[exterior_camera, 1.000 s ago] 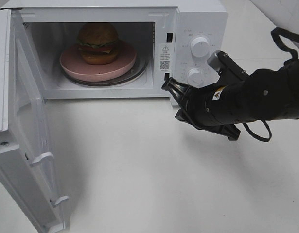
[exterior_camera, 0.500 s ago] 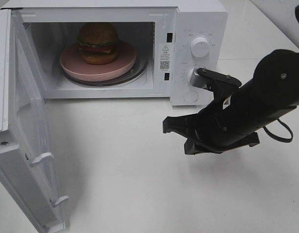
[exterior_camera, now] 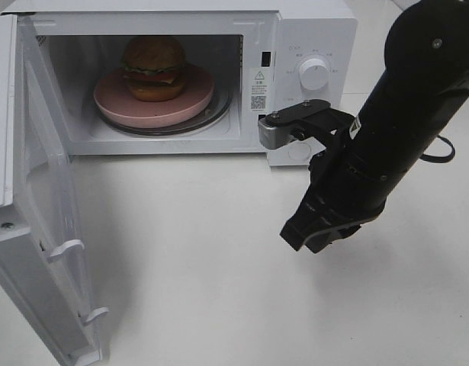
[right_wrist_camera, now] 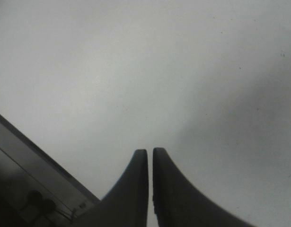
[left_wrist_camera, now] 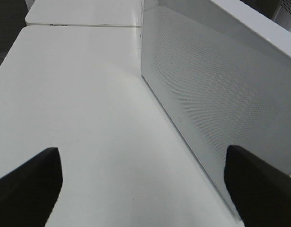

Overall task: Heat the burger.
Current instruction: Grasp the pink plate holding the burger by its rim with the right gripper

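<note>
A plain white worktop (exterior_camera: 188, 259) fills the high view, with a boxy white microwave oven (exterior_camera: 310, 23) at its back and the oven's door (exterior_camera: 36, 229) swung wide on its left hinge. Inside, the round burger (exterior_camera: 154, 67), with glossy brown bun, green lettuce and red tomato layer, sits upright on a round pink plate (exterior_camera: 112, 103) in the middle of the cavity. The black right pincer (exterior_camera: 314, 235) hangs over bare worktop in front of the control panel, pointing down. The burger lies well apart from it, back and to the left, so nothing remains to carry. The next move is probably at the control panel, which lies behind that pincer. In the left wrist view, the left pincer (left_wrist_camera: 140, 161) is spread wide and empty beside a white perforated panel (left_wrist_camera: 216, 94). Whether that panel is the door or a side wall cannot be told. This arm seems the nearer one to the door. In the right wrist view, the dark fingers (right_wrist_camera: 136, 189) are pressed together on nothing above pale worktop.
</note>
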